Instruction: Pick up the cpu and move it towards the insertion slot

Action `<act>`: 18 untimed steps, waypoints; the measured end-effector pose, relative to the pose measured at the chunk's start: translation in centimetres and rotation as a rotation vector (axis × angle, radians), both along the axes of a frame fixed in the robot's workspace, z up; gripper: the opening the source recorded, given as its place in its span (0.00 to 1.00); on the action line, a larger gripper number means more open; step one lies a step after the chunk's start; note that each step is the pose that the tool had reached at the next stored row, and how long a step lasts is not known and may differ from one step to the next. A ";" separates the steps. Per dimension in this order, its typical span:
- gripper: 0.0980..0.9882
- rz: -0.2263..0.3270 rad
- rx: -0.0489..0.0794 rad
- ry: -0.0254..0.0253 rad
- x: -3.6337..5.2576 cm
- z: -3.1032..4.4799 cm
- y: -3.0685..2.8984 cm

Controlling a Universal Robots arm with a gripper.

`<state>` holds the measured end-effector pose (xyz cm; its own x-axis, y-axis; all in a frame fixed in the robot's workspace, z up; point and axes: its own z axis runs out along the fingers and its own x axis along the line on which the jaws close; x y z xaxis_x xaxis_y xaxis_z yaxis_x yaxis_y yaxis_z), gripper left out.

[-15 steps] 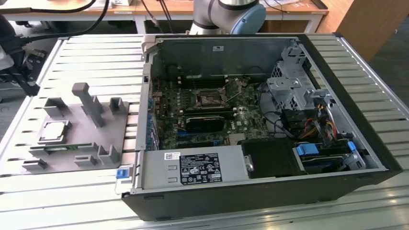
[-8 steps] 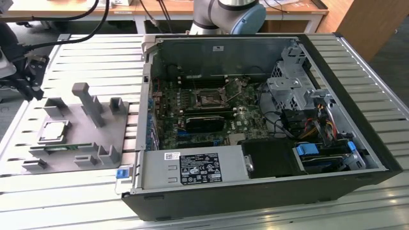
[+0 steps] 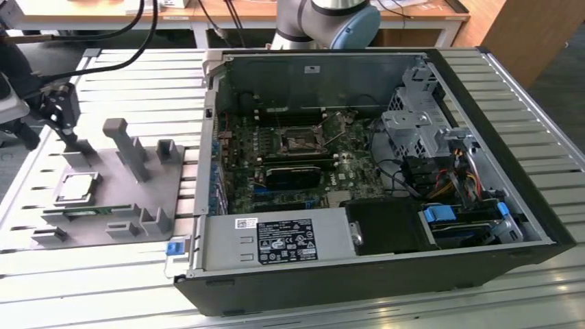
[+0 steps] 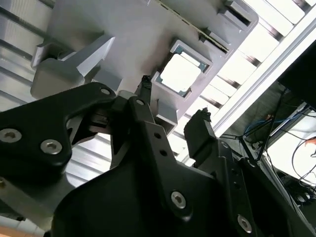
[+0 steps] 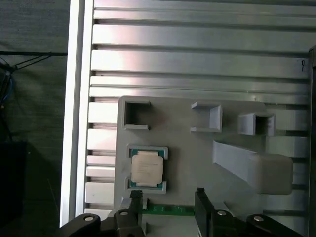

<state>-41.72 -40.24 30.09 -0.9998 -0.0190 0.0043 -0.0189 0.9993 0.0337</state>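
While its two dark fingers [image 5: 201, 200] stand apart with nothing between them, the gripper [image 5: 168, 200] hangs open over the far left corner of a grey plastic fixture [image 5: 197, 158].

- Gripper: open, holding nothing. In both wrist views the fingertips are clear of every part on the fixture.
- Memory stick [image 5: 170, 210]: narrow, green, standing on its long edge in the fixture. In the first wrist view it runs across the gap between the fingers.
- cpu [image 5: 147, 167]: flat in a square recess of the fixture, silver top up, green rim showing at the corners. It lies just beyond the fingertips, off to one side of the gap and closer to one finger than the other. It is not between the fingers and not touched. The second wrist view shows the same chip [image 4: 180, 74] past the fingertips, bright under the light.
- Fixture, other features: several upright blocks and open pockets around the chip's recess.
- Table [image 3: 92, 288]: slotted metal, carrying the fixture at the exterior view's left and an open computer case [image 3: 512, 171] at its right.
- Insertion slot [image 3: 300, 140]: square, metal-framed, dark in the centre, on the circuit board [image 3: 357, 171] inside the case, well apart from the cpu [image 3: 78, 188].
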 end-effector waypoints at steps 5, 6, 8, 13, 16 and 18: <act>0.62 0.000 0.000 0.0000 -0.15 -0.91 -0.07; 0.62 0.000 0.000 0.0001 -0.22 -1.08 -0.09; 0.62 0.000 0.000 -0.0001 -0.31 -1.45 -0.11; 0.63 0.000 0.000 0.0000 -0.61 -2.36 -0.15; 0.70 0.001 0.000 0.0000 -0.79 -2.90 -0.22; 0.70 0.004 0.001 0.0000 -0.91 -3.27 -0.25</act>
<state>-42.63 -40.49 26.83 -0.9997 -0.0229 0.0042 -0.0227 0.9991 0.0345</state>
